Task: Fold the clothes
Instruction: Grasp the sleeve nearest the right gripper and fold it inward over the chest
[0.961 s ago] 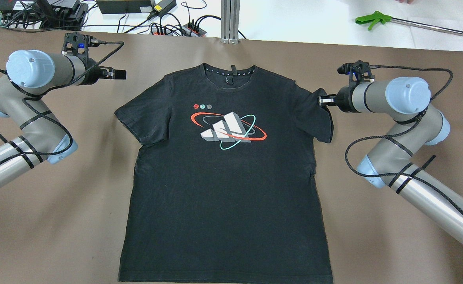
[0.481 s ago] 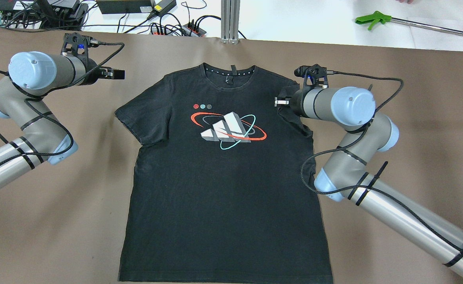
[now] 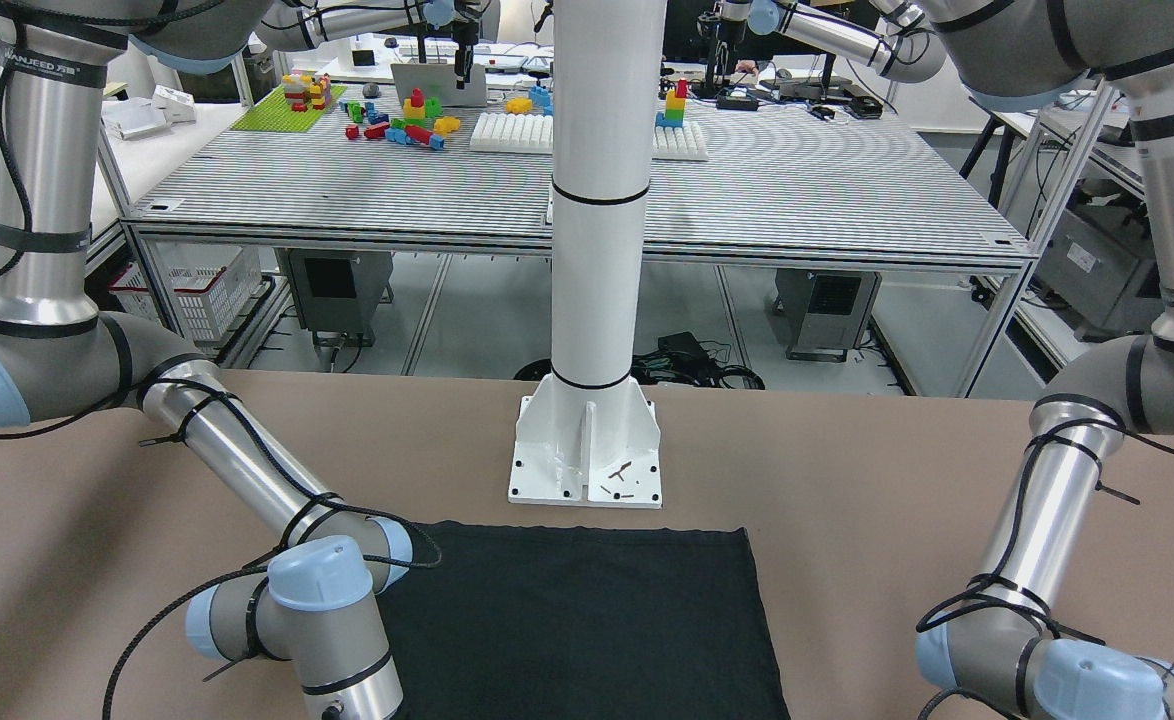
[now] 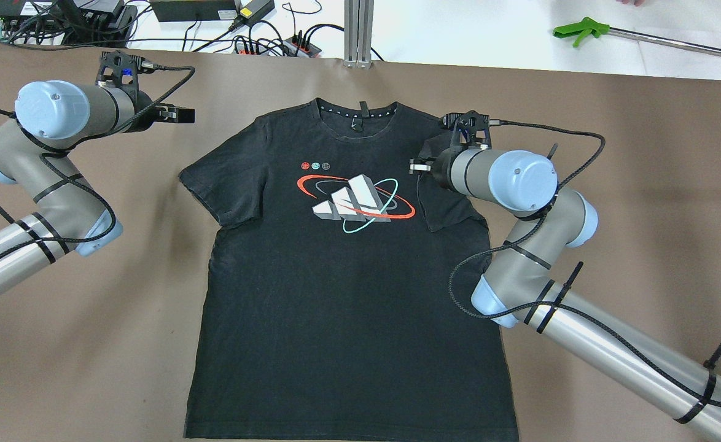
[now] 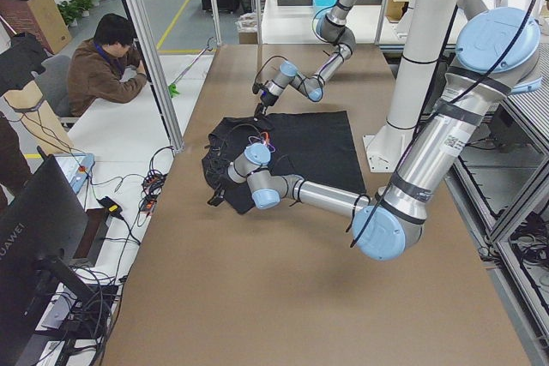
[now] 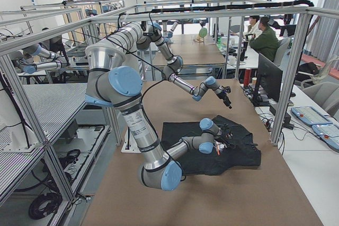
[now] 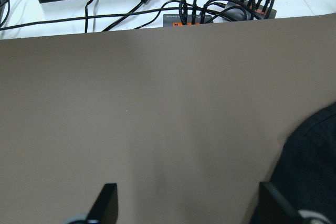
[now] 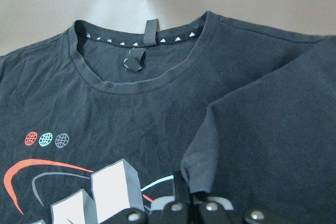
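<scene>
Only up close: right fingers (image 8: 176, 208) tight on the black T-shirt sleeve (image 8: 262, 119); left fingers (image 7: 106, 205) apart.

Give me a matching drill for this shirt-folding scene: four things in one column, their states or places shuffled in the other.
Things:
1. left gripper
2. right gripper
3. sleeve on the robot's left
4. green-handled tool

States or places:
A. on the white surface beyond the table
B. shut on the other sleeve, drawn over the T-shirt
C. spread flat
D. open, over bare table

Pairs: 1-D, 2-B, 3-C, 4-A.
</scene>
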`<state>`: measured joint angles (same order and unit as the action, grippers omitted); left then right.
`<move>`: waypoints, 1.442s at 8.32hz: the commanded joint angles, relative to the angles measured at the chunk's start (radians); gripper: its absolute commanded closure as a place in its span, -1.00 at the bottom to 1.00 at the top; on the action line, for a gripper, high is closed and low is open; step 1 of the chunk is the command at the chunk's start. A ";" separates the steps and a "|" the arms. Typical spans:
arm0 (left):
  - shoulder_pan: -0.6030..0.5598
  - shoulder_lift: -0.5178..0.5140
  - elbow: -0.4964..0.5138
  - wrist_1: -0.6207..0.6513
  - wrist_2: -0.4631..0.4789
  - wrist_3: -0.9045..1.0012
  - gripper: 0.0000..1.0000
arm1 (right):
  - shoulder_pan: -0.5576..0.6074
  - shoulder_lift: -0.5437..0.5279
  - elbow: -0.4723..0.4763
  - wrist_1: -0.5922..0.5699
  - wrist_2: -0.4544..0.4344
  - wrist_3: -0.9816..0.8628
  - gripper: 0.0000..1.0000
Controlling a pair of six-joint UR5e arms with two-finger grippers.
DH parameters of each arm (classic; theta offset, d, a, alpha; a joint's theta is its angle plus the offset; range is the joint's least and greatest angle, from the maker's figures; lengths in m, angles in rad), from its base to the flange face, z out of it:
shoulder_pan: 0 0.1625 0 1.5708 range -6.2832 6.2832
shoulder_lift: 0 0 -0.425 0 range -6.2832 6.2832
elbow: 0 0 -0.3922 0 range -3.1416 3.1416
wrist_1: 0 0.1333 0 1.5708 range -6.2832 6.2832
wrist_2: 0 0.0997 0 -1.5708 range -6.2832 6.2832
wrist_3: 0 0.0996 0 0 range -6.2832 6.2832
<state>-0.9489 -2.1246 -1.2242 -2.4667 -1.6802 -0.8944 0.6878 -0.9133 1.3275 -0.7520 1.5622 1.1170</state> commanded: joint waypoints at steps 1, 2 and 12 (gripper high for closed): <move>-0.001 -0.002 0.002 -0.001 0.001 -0.008 -0.89 | -0.002 -0.001 -0.004 0.002 -0.020 0.000 -0.89; -0.001 -0.002 0.000 -0.008 -0.003 -0.011 -0.89 | -0.001 -0.001 0.004 0.003 -0.013 0.006 -0.89; 0.179 0.119 -0.026 -0.167 0.134 0.064 -0.89 | 0.145 -0.073 0.087 0.003 0.248 0.007 -0.89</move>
<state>-0.7786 -2.0544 -1.2506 -2.5744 -1.5467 -0.8792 0.8321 -0.9718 1.3956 -0.7493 1.8086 1.1243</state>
